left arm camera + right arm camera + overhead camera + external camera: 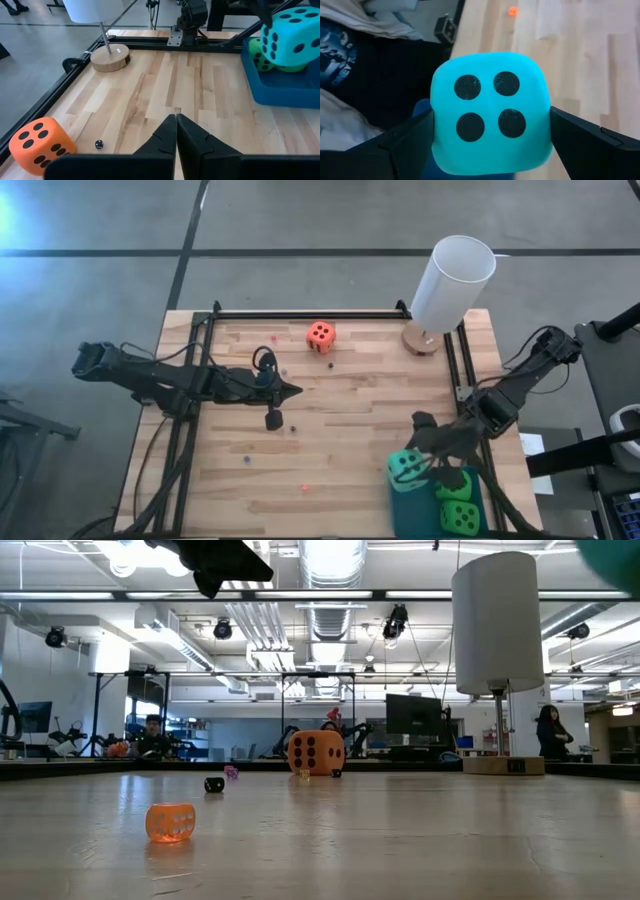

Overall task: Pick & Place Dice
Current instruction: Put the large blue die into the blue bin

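A turquoise die (490, 112) hangs over the left edge of the blue tray (412, 502) at the table's near right, with my right gripper (415, 455) shut on it. Two green dice (455, 500) lie in that tray. The orange-red die (320, 335) rests on one face on the wood near the far edge. My left gripper (292, 390) hovers shut over the table's middle and touches nothing. My right gripper pinches the turquoise die by two opposite side faces (436, 125), one finger (407, 142) on each. The fingers slant down from the table's far right. The die is lifted clear over the tray's edge, with its four-pip face toward the wrist.
A tall white cylinder (452, 280) on a round wooden foot (421, 338) stands at the far right corner. Tiny dice lie scattered on the wood, among them an orange one (170, 822) and a black one (214, 784). A black frame (310, 313) runs along the table's edges.
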You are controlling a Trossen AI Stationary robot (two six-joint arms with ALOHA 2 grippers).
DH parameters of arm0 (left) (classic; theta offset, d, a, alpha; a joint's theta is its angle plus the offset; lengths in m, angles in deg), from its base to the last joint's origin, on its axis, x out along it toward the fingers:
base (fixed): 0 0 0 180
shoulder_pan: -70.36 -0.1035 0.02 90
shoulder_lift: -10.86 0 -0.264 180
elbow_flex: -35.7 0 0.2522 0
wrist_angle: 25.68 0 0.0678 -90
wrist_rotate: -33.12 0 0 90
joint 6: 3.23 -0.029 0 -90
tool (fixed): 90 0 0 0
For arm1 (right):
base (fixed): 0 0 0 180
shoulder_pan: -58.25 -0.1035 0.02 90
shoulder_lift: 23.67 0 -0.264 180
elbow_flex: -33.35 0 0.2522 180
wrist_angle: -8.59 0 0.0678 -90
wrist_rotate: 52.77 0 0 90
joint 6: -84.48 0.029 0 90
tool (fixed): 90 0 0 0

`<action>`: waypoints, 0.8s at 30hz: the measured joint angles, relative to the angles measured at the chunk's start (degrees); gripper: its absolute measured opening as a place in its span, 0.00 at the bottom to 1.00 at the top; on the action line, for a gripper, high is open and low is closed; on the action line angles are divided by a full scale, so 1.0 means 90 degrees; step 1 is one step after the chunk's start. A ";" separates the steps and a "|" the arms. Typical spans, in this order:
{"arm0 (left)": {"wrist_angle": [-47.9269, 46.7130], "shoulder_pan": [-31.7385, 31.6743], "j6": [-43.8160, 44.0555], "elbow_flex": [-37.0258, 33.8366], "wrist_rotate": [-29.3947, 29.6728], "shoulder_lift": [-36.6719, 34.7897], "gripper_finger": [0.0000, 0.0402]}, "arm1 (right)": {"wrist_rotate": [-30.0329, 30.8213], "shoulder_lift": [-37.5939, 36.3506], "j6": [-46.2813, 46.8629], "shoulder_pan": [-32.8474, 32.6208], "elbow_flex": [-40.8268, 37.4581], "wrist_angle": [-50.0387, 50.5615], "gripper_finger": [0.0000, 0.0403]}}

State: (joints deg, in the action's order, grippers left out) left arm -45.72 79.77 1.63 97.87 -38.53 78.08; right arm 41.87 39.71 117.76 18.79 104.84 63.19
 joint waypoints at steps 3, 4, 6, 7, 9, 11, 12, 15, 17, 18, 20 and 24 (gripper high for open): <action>0.0000 0.0000 0.0000 0.0000 0.0000 0.0000 0.04 | 0.0000 0.0000 0.0144 -0.0220 0.0000 0.0001 0.88; 0.0002 0.0000 0.0000 0.0000 0.0000 0.0000 0.04 | 0.0000 0.0000 0.0187 -0.0288 0.0000 0.0001 0.88; 0.0000 0.0000 0.0000 0.0000 0.0000 0.0000 0.04 | 0.0000 0.0000 0.0284 -0.0404 0.0000 0.0002 0.88; 0.0000 0.0000 -0.0001 0.0000 0.0000 0.0000 0.04 | 0.0000 0.0000 0.0302 -0.0448 0.0000 0.0002 0.88; 0.0000 0.0000 -0.0001 0.0000 0.0000 0.0000 0.04 | 0.0008 0.0000 0.0310 -0.0516 0.0000 0.0002 0.88; 0.0000 0.0000 -0.0002 0.0000 0.0000 0.0001 0.04 | 0.0017 0.0000 0.0339 -0.0572 0.0000 0.0000 0.88; 0.0000 0.0000 -0.0002 0.0000 0.0000 0.0001 0.04 | 0.0025 0.0000 0.0380 -0.0592 0.0000 0.0002 0.88; 0.0000 0.0000 -0.0002 0.0000 0.0000 0.0002 0.04 | 0.0004 0.0000 0.0491 -0.0677 0.0000 0.0002 0.88; 0.0000 0.0000 -0.0002 0.0000 0.0000 0.0002 0.04 | -0.0017 0.0000 0.0593 -0.0767 0.0000 0.0002 0.88; 0.0000 0.0000 -0.0004 0.0000 0.0000 0.0002 0.04 | -0.0026 0.0000 0.0654 -0.0816 0.0000 0.0005 0.88; 0.0000 0.0000 -0.0003 0.0000 0.0000 0.0002 0.04 | -0.0032 0.0000 0.0746 -0.0944 0.0000 0.0014 0.88; 0.0000 0.0000 -0.0004 0.0000 0.0000 0.0002 0.04 | -0.0014 0.0037 0.0810 -0.1191 -0.0002 0.0109 0.88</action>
State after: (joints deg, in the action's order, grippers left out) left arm -45.72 79.77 1.59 97.87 -38.53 78.10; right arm 41.74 40.04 125.06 8.08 104.82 64.17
